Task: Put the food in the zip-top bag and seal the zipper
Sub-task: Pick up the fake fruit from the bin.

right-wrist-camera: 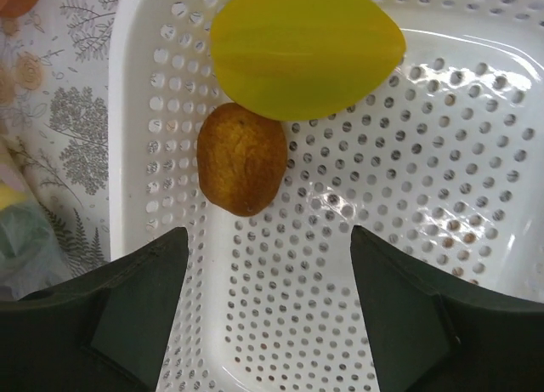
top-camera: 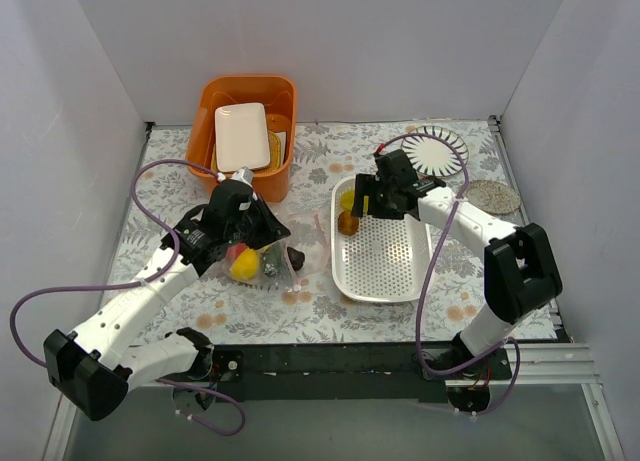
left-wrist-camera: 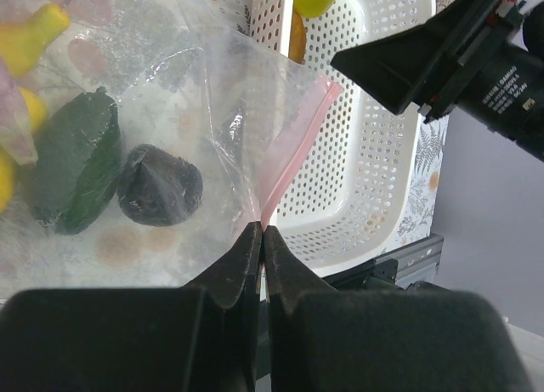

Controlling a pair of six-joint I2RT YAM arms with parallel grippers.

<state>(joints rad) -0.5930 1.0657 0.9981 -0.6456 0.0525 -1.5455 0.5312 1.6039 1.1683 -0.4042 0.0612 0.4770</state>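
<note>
L end effector (left-wrist-camera: 262, 232) is pinched closed on the zipper (left-wrist-camera: 293, 145), whose pink strip runs up & right from its tips. The zip-top bag (left-wrist-camera: 170, 94) spreads left of them w/ green piece (left-wrist-camera: 76, 162) & purple piece (left-wrist-camera: 160, 186) inside. R end effector (right-wrist-camera: 268, 243) gapes wide over the basket (right-wrist-camera: 408, 179). The yellow piece (right-wrist-camera: 306, 50), lying crosswise, & brown piece (right-wrist-camera: 242, 158) sit just ahead.

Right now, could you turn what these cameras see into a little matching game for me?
Things:
1. brown oval toy fruit
2. white rectangular plate
3. left gripper
4. right gripper

Places or states:
A. in the white perforated basket
B. shut on the pink zipper strip
C. in the orange plastic bin
D. open, over that basket

Pairs: 1-A, 2-C, 3-B, 4-D.
</note>
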